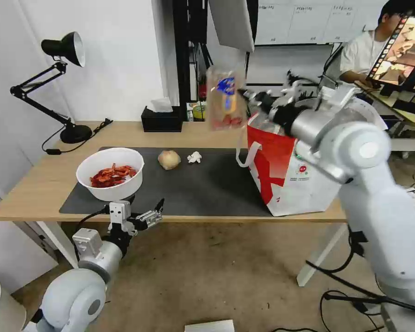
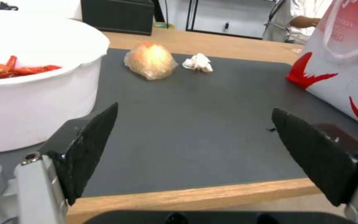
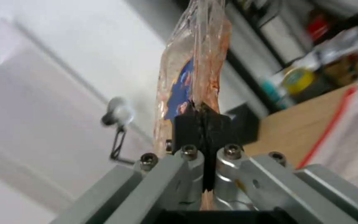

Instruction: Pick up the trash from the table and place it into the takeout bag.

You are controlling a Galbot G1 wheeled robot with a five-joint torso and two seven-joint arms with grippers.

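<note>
Head view: right gripper [image 1: 245,95], upper centre, pinches the clear clamshell tray [image 1: 224,97] in the air, just left of the takeout bag [image 1: 288,173] at centre right. White bowl [image 1: 109,173], beige ball [image 1: 169,159] and tissue ball [image 1: 194,157] sit on the table [image 1: 27,193] mat. Left gripper [image 1: 153,216], lower left, hangs at the table's front edge.

Left wrist view: fingers [image 2: 89,146] spread wide, empty.

Right wrist view: black pads [image 3: 187,129] clamped on the tray's edge.

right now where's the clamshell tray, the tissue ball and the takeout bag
clear clamshell tray [image 1: 224,97], head view, its blue label.
small white tissue ball [image 1: 194,157], head view, its middle.
takeout bag [image 1: 268,159], head view, its red front panel.
</note>
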